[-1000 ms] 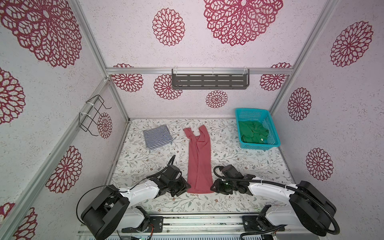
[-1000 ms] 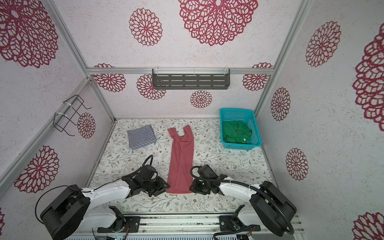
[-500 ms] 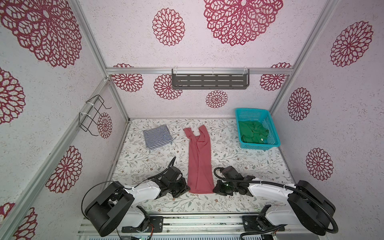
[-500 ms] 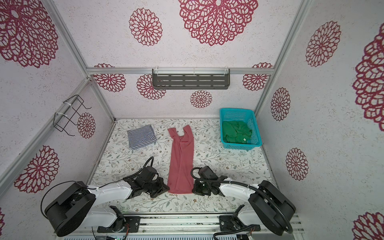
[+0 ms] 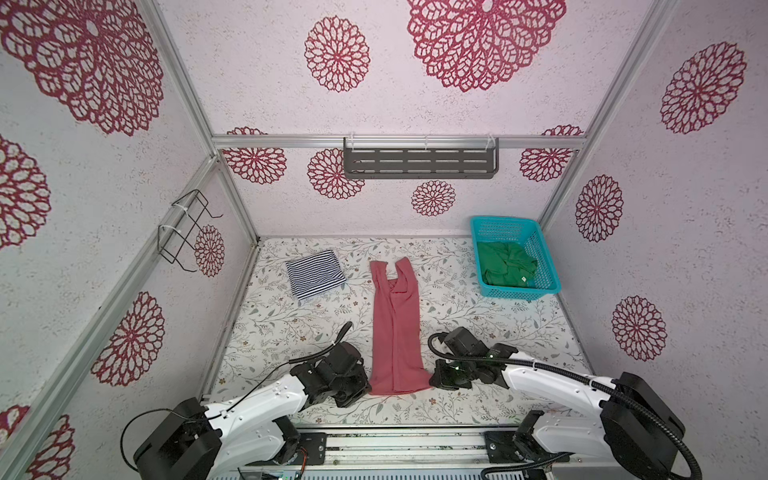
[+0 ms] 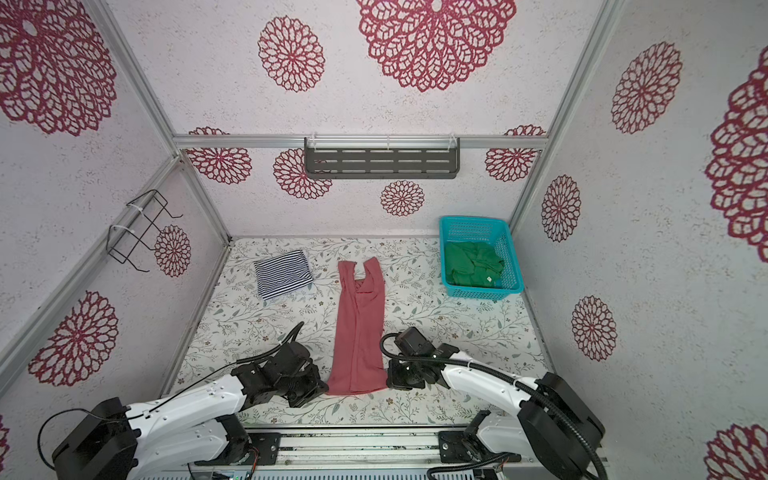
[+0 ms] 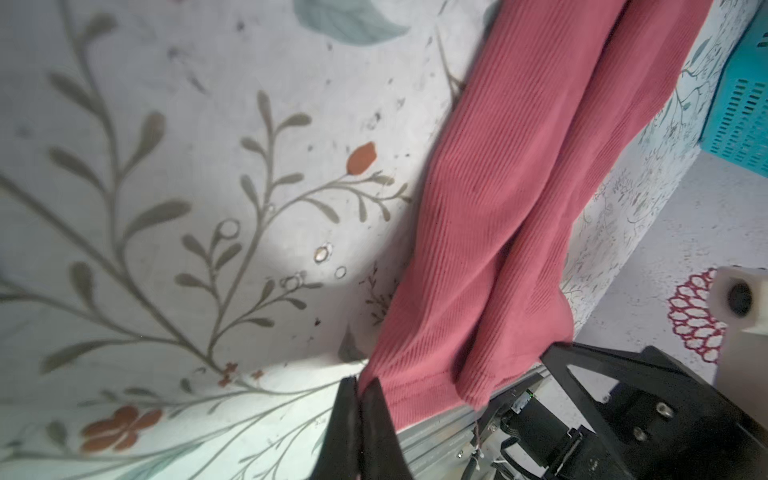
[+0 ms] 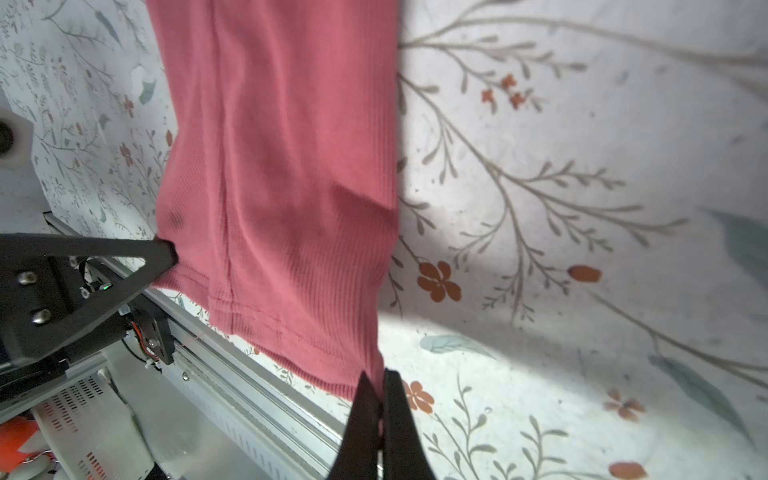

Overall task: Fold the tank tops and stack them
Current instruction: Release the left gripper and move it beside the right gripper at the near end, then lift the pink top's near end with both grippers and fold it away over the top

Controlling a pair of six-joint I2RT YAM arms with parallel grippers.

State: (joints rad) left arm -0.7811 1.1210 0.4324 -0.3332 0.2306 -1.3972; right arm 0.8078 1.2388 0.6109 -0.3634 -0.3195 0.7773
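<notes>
Left wrist view: left gripper [image 7: 362, 384], jaws pinched together on one hem corner of the red-pink tank top [image 7: 498, 208]. Right wrist view: right gripper [image 8: 380, 376], jaws likewise clamped on the opposite hem corner. In both top views: red-pink tank top folded into a long narrow strip, lying mid-desk [image 5: 478, 316], straps at the far end. Striped tank top [image 5: 315, 274], folded, far left of desk. Green tank top [image 5: 505, 268], crumpled, inside teal basket [image 5: 542, 257] at far right.

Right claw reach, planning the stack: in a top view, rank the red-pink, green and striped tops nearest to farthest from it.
1. Red-pink top: centre, in the right claw.
2. Green top: back right, in the basket.
3. Striped top: back left.
</notes>
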